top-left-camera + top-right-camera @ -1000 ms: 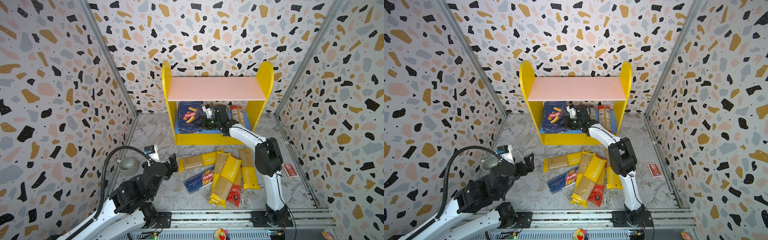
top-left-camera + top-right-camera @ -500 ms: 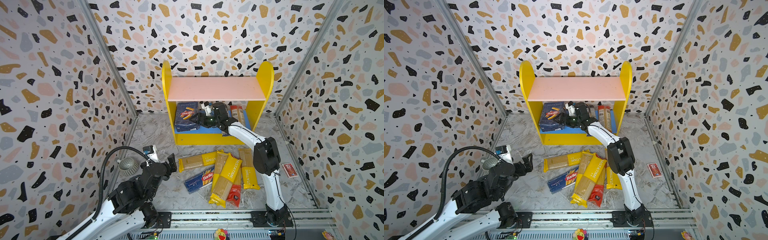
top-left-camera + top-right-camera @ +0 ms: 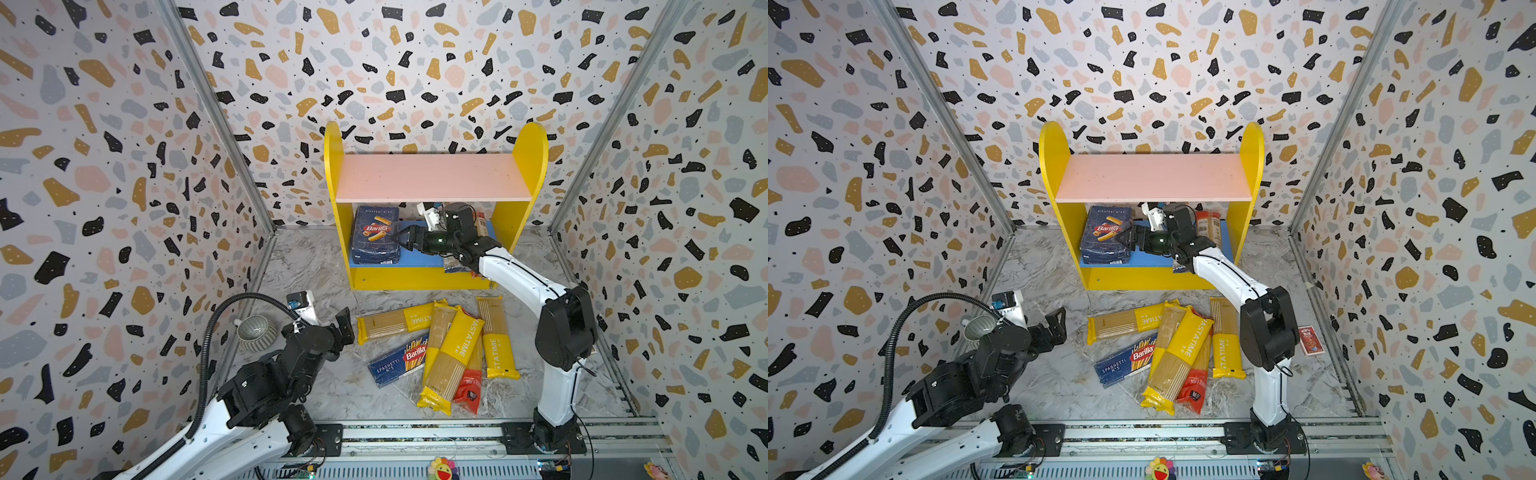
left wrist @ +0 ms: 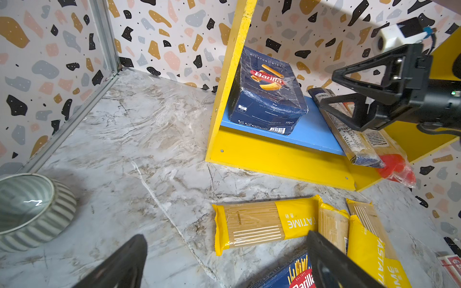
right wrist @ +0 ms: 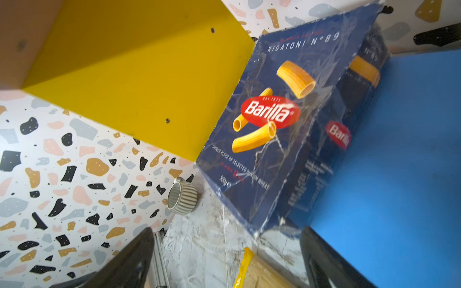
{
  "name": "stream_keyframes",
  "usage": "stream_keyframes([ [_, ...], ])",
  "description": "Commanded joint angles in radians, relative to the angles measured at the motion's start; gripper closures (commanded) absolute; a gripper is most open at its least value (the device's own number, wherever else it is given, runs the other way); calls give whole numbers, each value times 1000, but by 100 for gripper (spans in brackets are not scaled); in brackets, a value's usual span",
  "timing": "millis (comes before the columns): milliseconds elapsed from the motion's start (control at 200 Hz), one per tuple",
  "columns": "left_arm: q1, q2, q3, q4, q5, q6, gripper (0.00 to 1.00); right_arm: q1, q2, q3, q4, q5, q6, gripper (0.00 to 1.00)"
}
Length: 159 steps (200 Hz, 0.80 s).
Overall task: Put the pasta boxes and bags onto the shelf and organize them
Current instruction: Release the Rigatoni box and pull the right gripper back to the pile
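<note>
The dark blue Barilla rigatoni carton (image 3: 375, 235) lies flat on the blue lower board (image 3: 419, 261) of the yellow shelf (image 3: 528, 166). The right end effector (image 3: 400, 240) is wide open and empty just beside it, and the left end effector (image 3: 1052, 328) is also open and empty. The carton seems light and stiff, with a slippery film, so I would hold it by the narrow sides.

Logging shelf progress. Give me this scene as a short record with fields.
shelf: pink board bare; blue board in use
rigatoni box: lying flat on blue board, by a yellow side
shelf bags: two, at the blue board's other end, overhanging its front
floor: spaghetti box, yellow bags and red bag, heaped before the shelf
right gripper: open, beside rigatoni box, not touching
left gripper: open, empty, near bowl
</note>
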Motion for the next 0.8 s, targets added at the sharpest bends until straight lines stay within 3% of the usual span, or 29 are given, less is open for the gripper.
stream_keyframes([
  [0, -3, 3, -28, 41, 15, 6, 1, 15, -119, -109, -25, 20, -39, 9],
  [461, -3, 111, -163, 242, 204, -25, 0, 137, -560, -705, -210, 352, -103, 9],
  [791, -15, 242, -240, 401, 331, -38, 1, 165, -848, -934, -335, 465, -19, 9],
])
